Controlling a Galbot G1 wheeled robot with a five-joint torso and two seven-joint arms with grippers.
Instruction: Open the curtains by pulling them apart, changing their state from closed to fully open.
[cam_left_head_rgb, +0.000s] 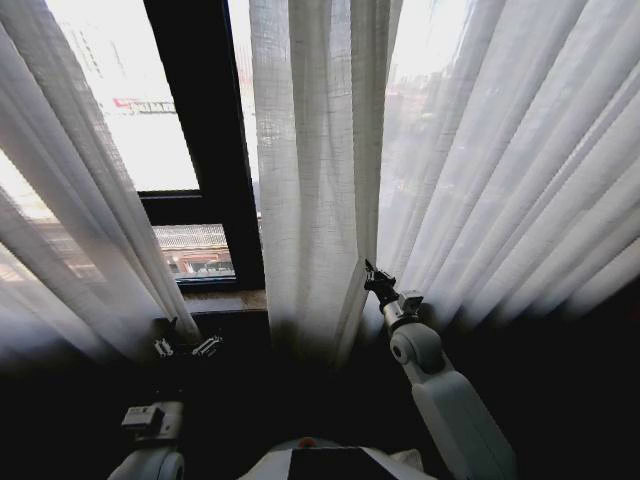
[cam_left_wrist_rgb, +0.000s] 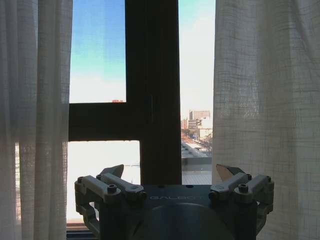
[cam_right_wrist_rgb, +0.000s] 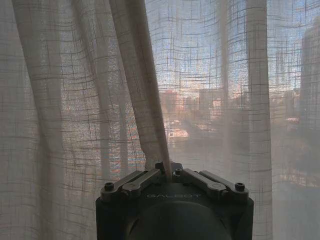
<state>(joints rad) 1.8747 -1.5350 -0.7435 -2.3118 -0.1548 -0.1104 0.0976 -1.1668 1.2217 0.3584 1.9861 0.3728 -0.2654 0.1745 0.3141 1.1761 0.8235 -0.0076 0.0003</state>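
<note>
Hanging in long vertical pleats, the sheer white curtains of fine open-weave fabric are seen parted at one place, where the dark window frame with its thick upright bar is exposed. To the left of the frame's upright bar, one panel is swept outward in slanting folds; to the right of the bar, a straight-hanging panel edge and a broad fan of pleats are seen. A flat wooden sill lies below the frame.

The right gripper is raised to the right of the upright bar, against the straight-hanging panel. In the right wrist view, its jaws are drawn together on a gathered fold of the curtains, and the gripper is seen pinching the cloth so that a taut, narrowing pleat runs up from it. The crossed threads of the weave are plainly visible there.

The left gripper is held low, just below the sill and to the left of the upright bar. In the left wrist view, the gripper is spread wide, with nothing between its pointed fingertips; the frame stands ahead of it, with curtain panels to either side.
</note>
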